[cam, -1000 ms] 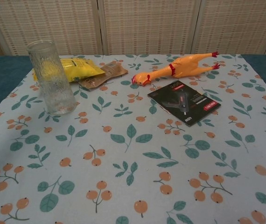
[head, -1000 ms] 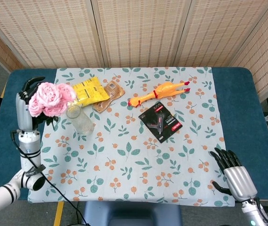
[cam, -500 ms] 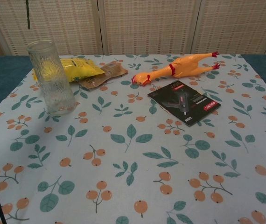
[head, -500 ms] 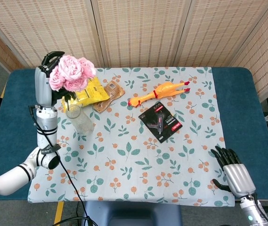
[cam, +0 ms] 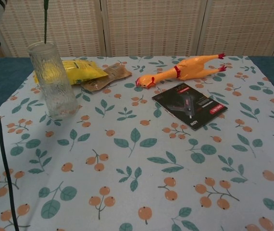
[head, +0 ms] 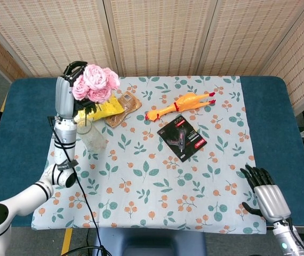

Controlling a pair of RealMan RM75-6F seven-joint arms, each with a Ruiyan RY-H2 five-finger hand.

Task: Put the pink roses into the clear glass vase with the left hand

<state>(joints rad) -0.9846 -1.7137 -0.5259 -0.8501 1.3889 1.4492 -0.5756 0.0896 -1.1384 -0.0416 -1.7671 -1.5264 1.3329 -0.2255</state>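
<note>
The left hand (head: 69,85) grips the roses (head: 95,83) by the stems, blooms up, above the vase (head: 89,134) at the far left of the cloth. In the chest view a green stem (cam: 45,20) hangs right over the vase's (cam: 54,79) mouth, its tip about at the rim.

The vase is tall and narrow and stands free. If the stems come down off centre they could catch the rim and tip it toward the yellow packet (head: 103,105) just behind. A splayed stem could also slide down outside the glass. Letting go too high could let the heavy blooms topple the bunch.

The right hand (head: 265,194) rests near the right corner, empty, fingers slightly spread.
</note>
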